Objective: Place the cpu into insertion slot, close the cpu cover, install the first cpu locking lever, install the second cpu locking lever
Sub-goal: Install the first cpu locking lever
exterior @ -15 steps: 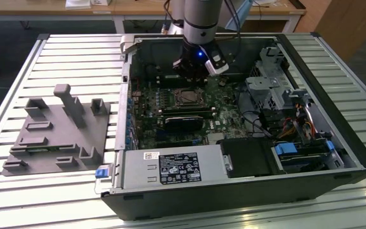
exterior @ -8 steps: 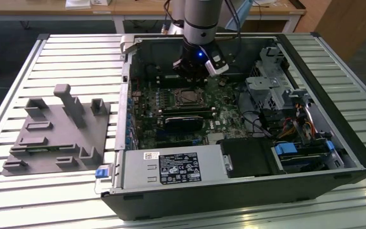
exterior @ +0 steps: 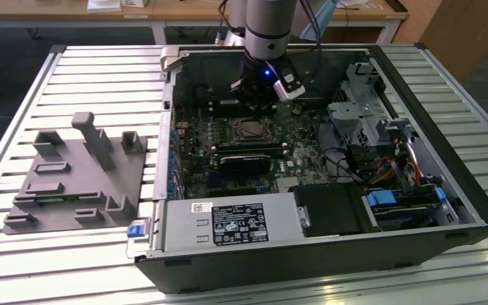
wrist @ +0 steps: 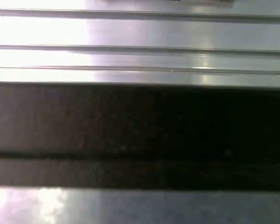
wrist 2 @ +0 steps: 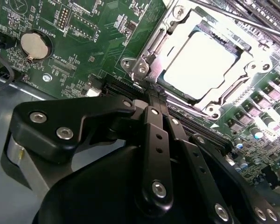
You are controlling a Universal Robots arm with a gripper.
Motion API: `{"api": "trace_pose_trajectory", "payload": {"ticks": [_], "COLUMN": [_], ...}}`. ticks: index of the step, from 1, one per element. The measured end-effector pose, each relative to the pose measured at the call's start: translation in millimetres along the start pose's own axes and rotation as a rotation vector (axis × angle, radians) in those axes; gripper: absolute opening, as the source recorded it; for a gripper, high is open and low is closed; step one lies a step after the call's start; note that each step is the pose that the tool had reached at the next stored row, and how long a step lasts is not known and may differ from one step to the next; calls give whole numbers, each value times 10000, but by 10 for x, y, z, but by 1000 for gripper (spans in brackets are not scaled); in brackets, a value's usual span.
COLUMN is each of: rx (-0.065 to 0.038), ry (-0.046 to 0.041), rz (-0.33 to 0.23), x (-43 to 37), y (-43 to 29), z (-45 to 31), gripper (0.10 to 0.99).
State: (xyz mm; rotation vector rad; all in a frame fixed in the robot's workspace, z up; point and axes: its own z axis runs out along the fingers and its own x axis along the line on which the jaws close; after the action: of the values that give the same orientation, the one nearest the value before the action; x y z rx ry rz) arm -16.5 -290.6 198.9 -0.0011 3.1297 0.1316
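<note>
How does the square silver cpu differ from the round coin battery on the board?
The silver-grey square cpu is larger than the round silver coin battery. The cpu lies within the silvery metal cpu cover; the battery sits in a black holder. Both are flat, metallic, on the green motherboard.

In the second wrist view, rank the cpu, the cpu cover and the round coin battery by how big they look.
1. cpu cover, framing the cpu.
2. cpu.
3. coin battery, clearly smallest.

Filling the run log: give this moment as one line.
tool: near insertion slot | cpu: in insertion slot | cpu cover: down over cpu
</note>
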Motion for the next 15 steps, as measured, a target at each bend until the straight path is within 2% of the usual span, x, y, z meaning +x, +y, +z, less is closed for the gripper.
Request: {"api": "trace_pose_trajectory", "payload": {"ticks": [10,15], "rx": [4,4], "ry": [-3,-3], "rz": [0,0], "x": [-2,-3], "y": [-1,8], "z": [30,-70], "gripper": [106,106]}}
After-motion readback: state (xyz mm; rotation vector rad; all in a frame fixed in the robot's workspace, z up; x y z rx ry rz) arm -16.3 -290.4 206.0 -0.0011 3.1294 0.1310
